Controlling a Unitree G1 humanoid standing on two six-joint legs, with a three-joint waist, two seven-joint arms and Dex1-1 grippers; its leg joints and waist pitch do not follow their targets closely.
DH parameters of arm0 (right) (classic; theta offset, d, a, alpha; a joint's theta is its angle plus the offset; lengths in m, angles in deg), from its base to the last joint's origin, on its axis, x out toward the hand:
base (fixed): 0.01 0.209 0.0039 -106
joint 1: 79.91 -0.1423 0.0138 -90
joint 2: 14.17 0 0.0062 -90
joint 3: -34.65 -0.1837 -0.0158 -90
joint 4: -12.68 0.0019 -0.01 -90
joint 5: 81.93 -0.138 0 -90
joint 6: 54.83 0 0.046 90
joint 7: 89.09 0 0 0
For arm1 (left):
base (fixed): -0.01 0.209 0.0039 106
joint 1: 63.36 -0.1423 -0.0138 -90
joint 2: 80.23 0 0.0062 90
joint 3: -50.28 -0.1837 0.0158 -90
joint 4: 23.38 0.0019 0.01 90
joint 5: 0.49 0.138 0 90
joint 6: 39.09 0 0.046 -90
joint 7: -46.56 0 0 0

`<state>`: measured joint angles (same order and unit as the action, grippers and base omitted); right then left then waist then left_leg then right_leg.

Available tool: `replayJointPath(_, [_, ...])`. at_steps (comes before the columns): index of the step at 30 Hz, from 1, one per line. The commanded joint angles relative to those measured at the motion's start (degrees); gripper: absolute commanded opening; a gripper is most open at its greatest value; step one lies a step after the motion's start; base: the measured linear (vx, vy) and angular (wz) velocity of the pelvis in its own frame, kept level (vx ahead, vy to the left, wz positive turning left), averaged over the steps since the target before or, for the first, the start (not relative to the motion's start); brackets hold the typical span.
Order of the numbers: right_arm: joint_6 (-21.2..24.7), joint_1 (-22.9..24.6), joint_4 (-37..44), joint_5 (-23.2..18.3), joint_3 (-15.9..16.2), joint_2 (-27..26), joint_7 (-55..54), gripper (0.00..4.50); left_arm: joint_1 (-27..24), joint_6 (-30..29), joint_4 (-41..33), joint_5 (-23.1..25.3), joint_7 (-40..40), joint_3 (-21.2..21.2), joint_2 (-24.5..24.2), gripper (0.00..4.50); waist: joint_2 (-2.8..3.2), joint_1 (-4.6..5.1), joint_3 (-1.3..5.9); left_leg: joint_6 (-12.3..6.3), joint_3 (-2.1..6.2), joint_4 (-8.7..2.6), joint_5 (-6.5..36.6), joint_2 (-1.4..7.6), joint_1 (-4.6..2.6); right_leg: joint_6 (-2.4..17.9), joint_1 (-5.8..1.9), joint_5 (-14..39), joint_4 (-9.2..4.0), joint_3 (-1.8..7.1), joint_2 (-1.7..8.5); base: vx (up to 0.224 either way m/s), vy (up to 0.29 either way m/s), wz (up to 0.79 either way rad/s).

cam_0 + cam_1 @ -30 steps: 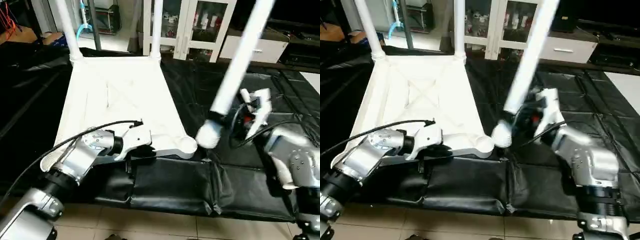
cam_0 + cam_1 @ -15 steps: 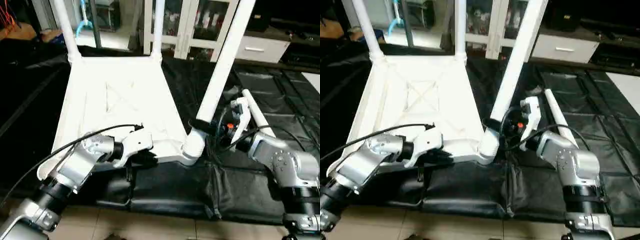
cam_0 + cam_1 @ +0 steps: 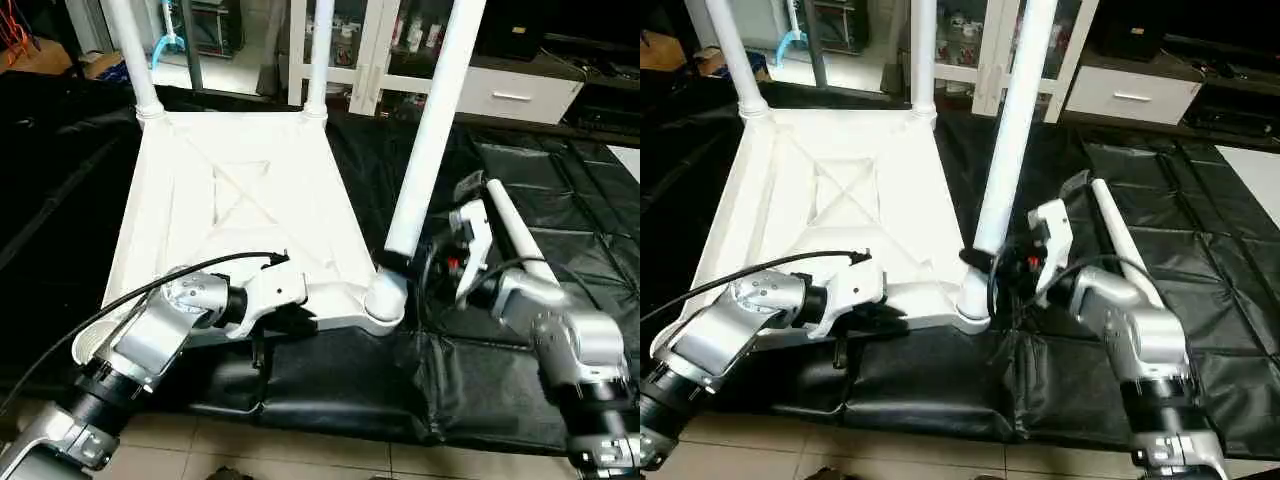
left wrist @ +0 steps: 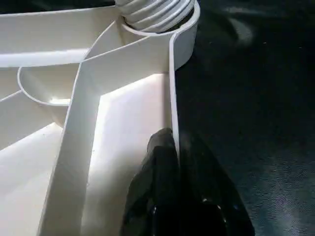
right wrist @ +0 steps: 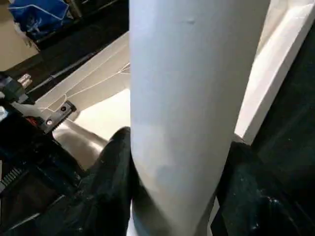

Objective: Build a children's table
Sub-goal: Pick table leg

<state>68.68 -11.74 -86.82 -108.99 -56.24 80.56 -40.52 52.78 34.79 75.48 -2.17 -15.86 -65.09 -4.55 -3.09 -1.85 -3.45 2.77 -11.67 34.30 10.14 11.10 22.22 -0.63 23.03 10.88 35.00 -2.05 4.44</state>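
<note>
Left eye view shows me the tabletop [image 3: 240, 200] lying underside up on the black cover [image 3: 560, 200]. My left gripper [image 4: 178, 147] pinches its near rim. My right gripper [image 5: 172, 196] clamps a leg [image 3: 430, 130] standing in the near right corner socket [image 3: 385, 300].

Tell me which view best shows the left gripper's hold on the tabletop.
Left wrist view: both black fingers pinch the tabletop rim. In the eye views the left gripper is hidden under its wrist; the right wrist view shows mainly a leg.

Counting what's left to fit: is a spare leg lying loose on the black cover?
Yes, one white leg lies flat on the black cover, behind the right arm.
</note>
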Motion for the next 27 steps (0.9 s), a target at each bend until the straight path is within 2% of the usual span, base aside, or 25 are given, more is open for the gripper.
replayJointPath(1, [-1.2,1.8,0.9,1.8,0.8,1.8,0.8,1.85,-1.7,-0.5,-0.5,0.1,-3.1,-3.0,0.0,0.00,0.09,0.45,2.64,0.53,0.88,-4.54,12.1,2.42,-1.88,11.3,-1.41,11.9,-4.05,2.23,3.01,0.000,0.000,0.00])
replayJointPath(5, [-3.2,2.5,-0.2,3.0,1.5,2.2,0.8,1.85,-1.7,-0.6,-0.4,0.1,-3.4,-3.0,0.1,0.00,0.02,0.61,2.44,1.02,1.01,-4.72,14.3,2.39,-1.85,10.5,-1.15,15.7,-4.44,2.26,3.08,0.000,0.000,0.00])
replayJointPath(7, [-4.9,2.8,-1.8,3.2,0.2,1.3,-0.7,1.85,-1.7,-0.5,-0.3,0.1,-3.4,-2.9,0.2,0.00,0.06,0.66,2.42,1.36,1.08,-4.77,15.4,2.45,-1.97,10.1,-1.00,17.3,-4.65,2.31,3.14,0.000,0.000,0.00])
replayJointPath(12, [-8.5,5.2,-3.1,1.9,-3.1,-0.8,-2.2,1.85,-1.7,-0.4,-0.1,0.2,-3.4,-2.6,0.3,0.00,0.06,0.75,2.59,1.54,1.14,-4.87,15.7,2.49,-1.91,10.1,-1.00,16.1,-4.57,2.30,3.07,0.000,0.000,0.00])
replayJointPath(18, [-13.0,9.4,-1.8,-0.1,-5.4,-1.9,-1.3,1.85,-1.9,-0.4,0.0,0.4,-3.4,-2.4,0.2,0.00,0.01,0.69,2.64,1.53,1.18,-5.00,16.9,2.53,-1.95,10.0,-0.96,16.8,-4.74,2.28,3.10,0.000,0.000,0.00])
replayJointPath(25, [-17.6,12.3,-0.9,0.6,-5.5,-2.7,0.0,1.85,-1.8,-0.2,0.2,0.5,-3.4,-2.4,0.3,0.00,0.05,0.62,2.77,1.28,1.20,-5.06,16.8,2.55,-1.85,10.1,-1.01,16.1,-4.69,2.30,3.11,0.000,0.000,0.00])
replayJointPath(27, [-19.9,13.6,-0.2,1.5,-4.6,-2.8,0.2,1.85,-1.8,-0.1,0.2,0.5,-3.4,-2.3,0.3,0.00,0.10,0.62,2.76,1.31,1.20,-5.08,17.1,2.59,-1.88,10.1,-0.96,16.4,-4.75,2.28,3.13,0.000,0.000,0.00])
